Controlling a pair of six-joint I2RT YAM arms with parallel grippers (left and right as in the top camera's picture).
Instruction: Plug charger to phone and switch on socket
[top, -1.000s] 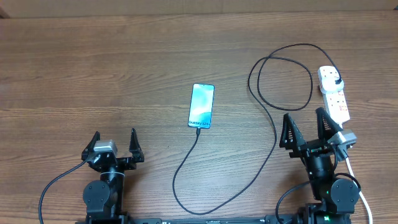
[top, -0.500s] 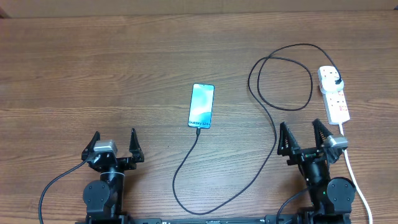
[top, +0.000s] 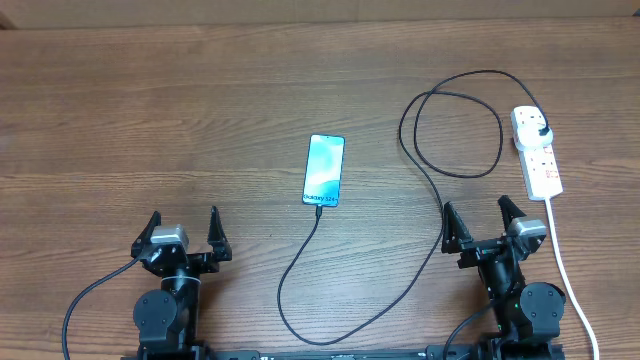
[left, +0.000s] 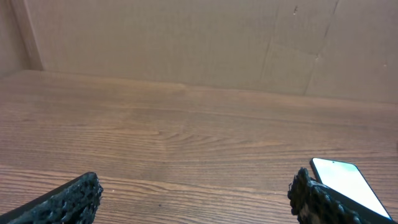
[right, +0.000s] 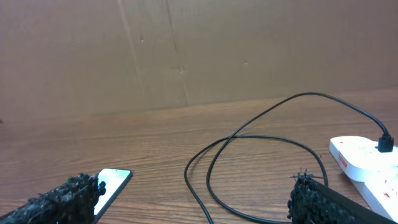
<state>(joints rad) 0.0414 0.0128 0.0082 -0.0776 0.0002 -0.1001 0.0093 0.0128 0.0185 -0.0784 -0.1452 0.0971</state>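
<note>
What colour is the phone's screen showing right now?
Glowing light blue to cyan on the phone, with dark edges; the overhead view shows it best.

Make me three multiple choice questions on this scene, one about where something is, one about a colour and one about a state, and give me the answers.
1. Where does the socket lie in the overhead view?
A. At the far left
B. On the right side, beyond the right pincer
C. Dead centre

2. What colour is the charger cable?
A. Black
B. Red
C. Yellow

3. How do the left pincer and the right pincer stand?
A. Both open, holding nothing
B. Both shut on the cable
C. One open, one shut

Answers:
1 B, the white strip lies on the right, past that pincer.
2 A, the thin looping cable is black.
3 A, both pairs of fingers stand wide apart with nothing between them.
</note>
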